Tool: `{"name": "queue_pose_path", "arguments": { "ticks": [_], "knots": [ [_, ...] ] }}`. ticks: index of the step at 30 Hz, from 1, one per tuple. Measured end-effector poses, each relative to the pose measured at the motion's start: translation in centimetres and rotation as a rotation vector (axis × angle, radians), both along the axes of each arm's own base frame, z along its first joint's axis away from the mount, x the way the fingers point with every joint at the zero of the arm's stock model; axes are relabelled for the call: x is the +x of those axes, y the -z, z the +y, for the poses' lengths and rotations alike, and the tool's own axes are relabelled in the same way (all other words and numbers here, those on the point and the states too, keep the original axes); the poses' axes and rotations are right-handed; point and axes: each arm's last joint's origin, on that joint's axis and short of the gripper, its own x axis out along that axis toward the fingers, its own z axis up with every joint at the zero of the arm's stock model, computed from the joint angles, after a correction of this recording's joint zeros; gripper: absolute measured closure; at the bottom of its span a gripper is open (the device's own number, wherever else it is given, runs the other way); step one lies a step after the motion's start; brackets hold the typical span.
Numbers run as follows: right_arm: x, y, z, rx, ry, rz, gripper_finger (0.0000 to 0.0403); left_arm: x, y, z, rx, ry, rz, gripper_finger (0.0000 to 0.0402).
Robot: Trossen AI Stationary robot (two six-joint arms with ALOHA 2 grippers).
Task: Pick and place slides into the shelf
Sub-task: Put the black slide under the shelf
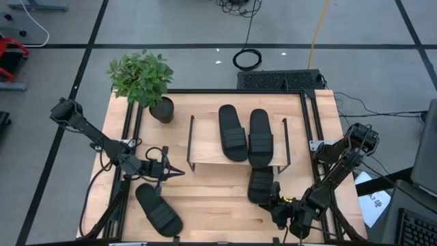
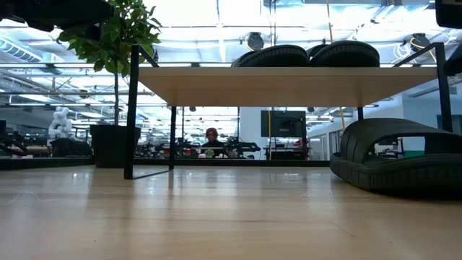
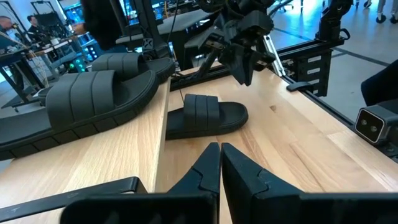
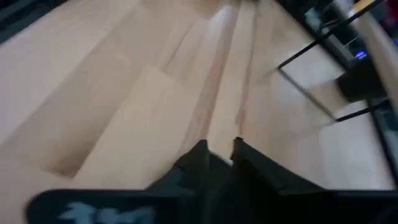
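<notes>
Lying side by side on the shelf (image 1: 205, 154), two slides (image 1: 245, 132) run their long axes near to far, the left one canted slightly. A third slide (image 1: 261, 184) rests on the desk (image 1: 218, 205) at the shelf's near right corner, its far end tucked under the top board, long axis also near to far. The fourth slide (image 1: 158, 209) lies on the near left of the desk, angled diagonally.

All four are matte black with ribbed wide straps and long oval soles (the ribbing shows best in the left wrist view). The shelf has a pale wood top board on thin black metal side frames.

The left gripper (image 1: 179, 172) hovers just off the shelf's near left corner, its jaws pressed together and empty. The right gripper (image 1: 278, 208) sits just near of the third slide; its jaws stand a narrow gap apart, holding nothing.

The desk is light wood planking within a black frame. A potted plant (image 1: 145, 80) stands at its far left corner. Beyond it lies a grey floor with dark lines, and a bright workshop room with a person (image 2: 211, 137) seated far off.
</notes>
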Motion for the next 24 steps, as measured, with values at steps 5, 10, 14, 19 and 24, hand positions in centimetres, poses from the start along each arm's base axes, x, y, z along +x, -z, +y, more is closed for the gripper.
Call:
{"name": "queue_pose_path", "arguments": {
  "ticks": [5,10,14,19,24],
  "knots": [
    [-0.5,0.2,-0.9,0.048,0.086,0.064,0.025,0.0,0.0,0.0,0.001,0.001,0.001,0.0385],
    [-0.6,0.6,-2.0,0.052,0.173,0.111,0.0179,0.0,0.0,0.0,0.002,0.001,0.002,0.0385],
    [-0.1,0.7,-2.7,0.062,0.222,0.123,0.0152,0.0,0.0,0.0,0.002,0.0,0.003,0.0385],
    [0.2,0.9,-3.7,0.034,0.274,0.15,0.015,0.0,0.0,0.0,0.002,0.0,0.003,0.0385],
    [0.4,1.2,-4.4,0.053,0.317,0.209,0.0156,0.0,0.1,0.0,0.005,0.0,0.008,0.0385]
  ]
}}
